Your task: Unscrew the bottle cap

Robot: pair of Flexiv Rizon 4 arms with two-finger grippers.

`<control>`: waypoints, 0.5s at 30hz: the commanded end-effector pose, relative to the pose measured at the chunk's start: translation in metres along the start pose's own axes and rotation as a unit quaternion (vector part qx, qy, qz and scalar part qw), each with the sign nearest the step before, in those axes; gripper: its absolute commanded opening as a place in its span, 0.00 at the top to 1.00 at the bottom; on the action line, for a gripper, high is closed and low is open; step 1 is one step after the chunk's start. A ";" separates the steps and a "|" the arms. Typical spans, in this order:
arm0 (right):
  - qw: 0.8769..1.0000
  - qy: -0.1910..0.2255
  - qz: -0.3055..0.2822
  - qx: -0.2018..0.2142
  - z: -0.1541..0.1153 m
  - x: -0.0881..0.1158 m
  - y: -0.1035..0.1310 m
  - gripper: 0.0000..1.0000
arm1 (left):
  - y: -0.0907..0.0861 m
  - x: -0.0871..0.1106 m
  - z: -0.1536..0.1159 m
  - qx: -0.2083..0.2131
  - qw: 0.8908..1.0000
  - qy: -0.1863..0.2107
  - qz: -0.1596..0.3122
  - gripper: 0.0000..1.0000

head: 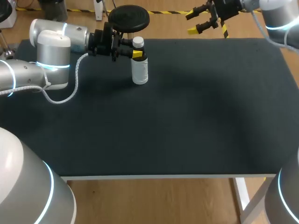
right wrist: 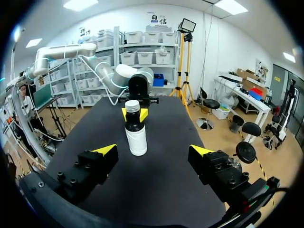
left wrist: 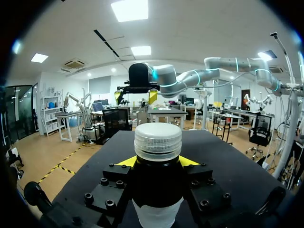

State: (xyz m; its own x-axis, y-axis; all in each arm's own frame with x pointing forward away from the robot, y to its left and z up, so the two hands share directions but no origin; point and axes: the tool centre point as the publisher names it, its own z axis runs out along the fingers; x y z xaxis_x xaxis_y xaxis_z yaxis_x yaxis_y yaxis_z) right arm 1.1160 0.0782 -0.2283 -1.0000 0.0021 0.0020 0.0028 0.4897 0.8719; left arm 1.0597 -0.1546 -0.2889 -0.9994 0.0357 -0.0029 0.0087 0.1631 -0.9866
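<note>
The dark table (head: 187,116) carries one thing, a bottle. The left arm (head: 51,56) comes in low along the table's far left part. A white cable (head: 70,88) loops down from it onto the table surface beside it. The right arm (head: 280,18) enters at the far right corner.

The right pincer (head: 191,23) hangs by the far edge with its fingers spread wide and nothing between them. It is well apart from the bottle (head: 139,70). In the right wrist view the bottle (right wrist: 136,135) stands upright ahead of the right pincer (right wrist: 153,151), in line with the gap between its yellow tips, and the left arm is behind it.

The left pincer (head: 138,52) is closed on the bottle's dark upper part, just below the cap (head: 138,42). In the left wrist view its yellow tips press the bottle (left wrist: 157,190) from both sides. The ribbed white cap (left wrist: 157,140) rises free above the fingers (left wrist: 124,162) and is on the neck.
</note>
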 end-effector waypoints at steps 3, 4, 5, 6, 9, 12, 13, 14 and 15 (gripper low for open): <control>1.000 0.022 0.000 0.001 -0.001 -0.004 0.000 0.00 | 0.001 -0.002 0.000 0.001 1.000 0.003 0.000 1.00; 1.000 0.022 0.000 0.001 -0.001 -0.004 0.000 0.00 | 0.001 -0.002 0.000 0.001 1.000 0.003 0.000 1.00; 1.000 0.022 0.000 0.001 -0.001 -0.004 0.000 0.00 | 0.001 -0.002 0.000 0.001 1.000 0.003 0.000 1.00; 1.000 0.011 0.006 0.006 -0.005 -0.005 -0.003 0.00 | 0.001 -0.002 0.000 0.001 1.000 0.003 0.000 1.00; 1.000 -0.008 0.014 0.016 -0.003 -0.011 -0.003 0.00 | 0.001 -0.002 0.000 0.001 1.000 0.003 0.000 1.00; 1.000 -0.010 0.012 0.017 0.010 -0.017 -0.001 0.00 | 0.001 -0.002 0.000 0.001 1.000 0.003 0.000 1.00; 1.000 -0.007 0.013 0.009 0.015 -0.018 -0.001 0.00 | 0.001 -0.002 0.000 0.001 1.000 0.003 0.000 1.00; 1.000 -0.004 0.015 0.004 0.021 -0.020 0.000 0.00 | 0.001 -0.002 0.000 0.001 1.000 0.003 0.000 1.00; 1.000 0.006 0.013 -0.002 0.027 -0.021 0.000 0.00 | 0.001 -0.002 0.000 0.001 1.000 0.003 0.000 1.00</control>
State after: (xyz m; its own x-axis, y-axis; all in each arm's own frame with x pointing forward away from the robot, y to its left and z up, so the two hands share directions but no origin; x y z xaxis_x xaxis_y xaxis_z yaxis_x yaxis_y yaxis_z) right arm 1.1275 0.0891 -0.2300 -0.9994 0.0254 0.0220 0.0318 0.5002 0.8653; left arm 1.0598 -0.1547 -0.2889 -0.9994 0.0358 -0.0029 0.0087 0.1632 -0.9866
